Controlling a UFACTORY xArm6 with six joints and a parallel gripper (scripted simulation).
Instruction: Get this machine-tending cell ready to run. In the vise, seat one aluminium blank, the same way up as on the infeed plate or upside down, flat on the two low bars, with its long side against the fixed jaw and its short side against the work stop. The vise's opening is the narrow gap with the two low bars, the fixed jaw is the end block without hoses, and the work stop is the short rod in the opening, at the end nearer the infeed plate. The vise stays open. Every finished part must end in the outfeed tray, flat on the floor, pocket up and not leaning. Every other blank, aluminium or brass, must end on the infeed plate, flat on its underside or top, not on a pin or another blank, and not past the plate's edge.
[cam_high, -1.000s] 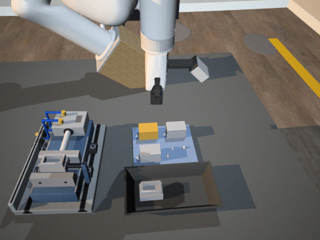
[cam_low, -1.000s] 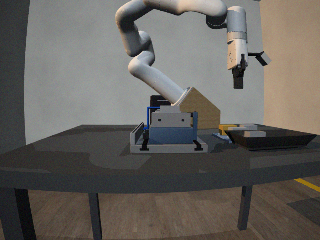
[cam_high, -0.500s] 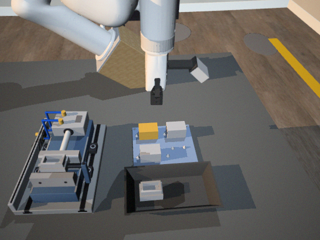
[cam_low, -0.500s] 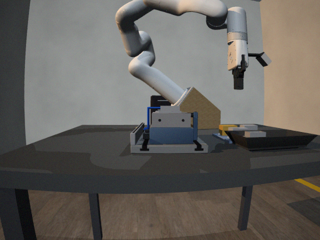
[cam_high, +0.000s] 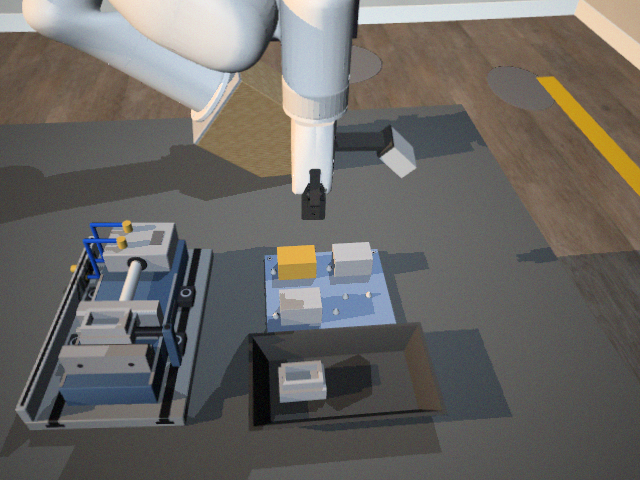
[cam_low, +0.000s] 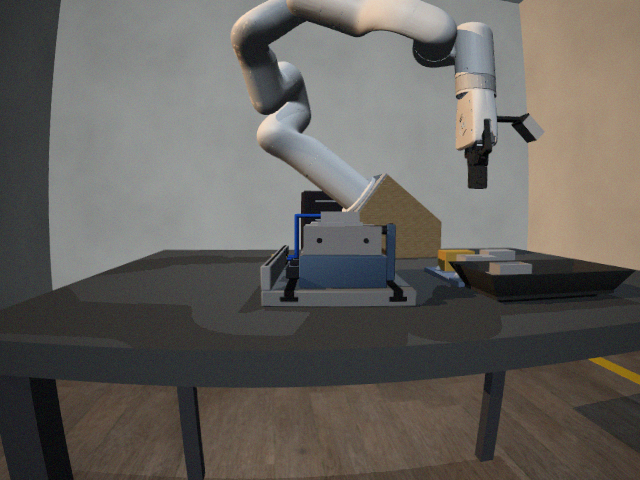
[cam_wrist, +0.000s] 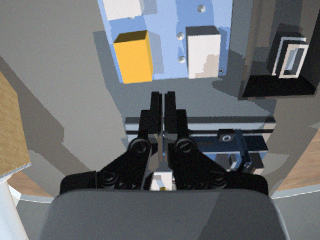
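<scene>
While pincer (cam_wrist: 163, 103) hangs closed (empty) | all views: vise (cam_high: 31, 392)

table (cam_low: 155, 310): dark grey top with a rounded front edge, standing on dark square legs; lighter and darker grey patches of shadow lie across it.
floor (cam_high: 444, 62): brown wood planks.
yellow stripe (cam_high: 594, 131): runs diagonally on the floor, off to the right of the table.
grey round patches (cam_high: 519, 87): one on the floor touching the stripe's far end, another (cam_high: 364, 64) partly hidden farther left.
back wall (cam_low: 155, 129): plain pale grey.
side wall (cam_low: 584, 129): beige, on the right.
skirting board (cam_high: 465, 10): pale strip along the foot of the far wall.
tan wedge block (cam_low: 403, 222): sloped top, on the table's far side.
</scene>
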